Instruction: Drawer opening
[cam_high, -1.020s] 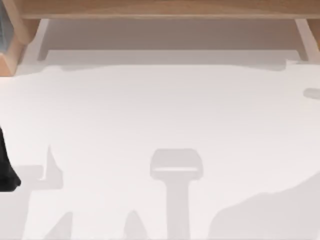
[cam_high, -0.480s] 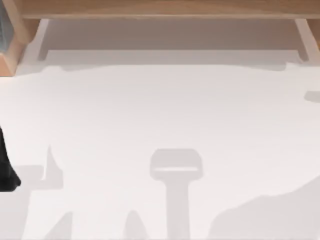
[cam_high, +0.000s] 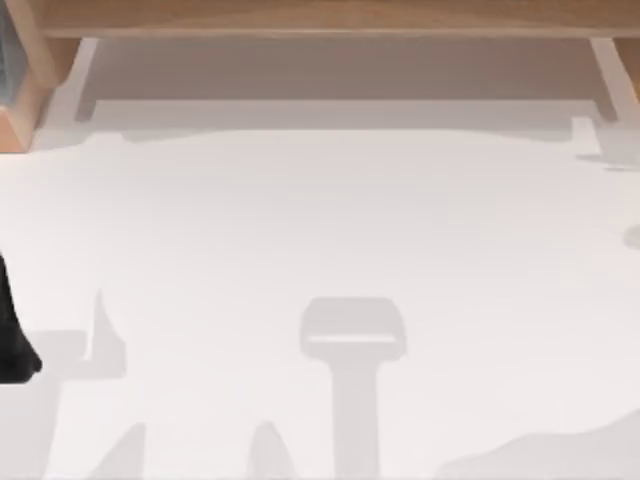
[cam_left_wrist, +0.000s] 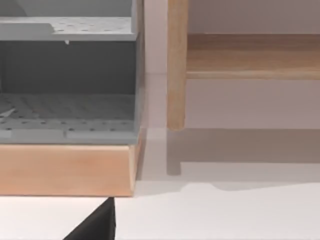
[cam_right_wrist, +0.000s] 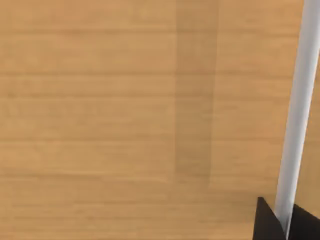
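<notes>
The drawer front (cam_right_wrist: 125, 120) is a light wooden panel seen from very close in the right wrist view. Its pale metal bar handle (cam_right_wrist: 297, 100) runs along the panel. My right gripper (cam_right_wrist: 287, 222) sits at the bar's near end, one black fingertip (cam_right_wrist: 266, 222) on each side of the bar and pressed against it. My left gripper (cam_left_wrist: 95, 227) pokes in as a black shape low in the left wrist view, facing the wooden cabinet. In the top view a black part of the left arm (cam_high: 12, 340) rests at the table's left edge.
A white table (cam_high: 320, 230) spreads below a wooden rail (cam_high: 320, 18) along its far side. The left wrist view shows a cabinet with grey perforated shelves (cam_left_wrist: 65, 112) on a wooden base (cam_left_wrist: 65, 170), and a wooden post (cam_left_wrist: 176, 65) beside it.
In the top view the large shadow at the bottom right has sunk toward the lower edge and the small shadow at the right edge has shifted. The left arm has stayed still.
</notes>
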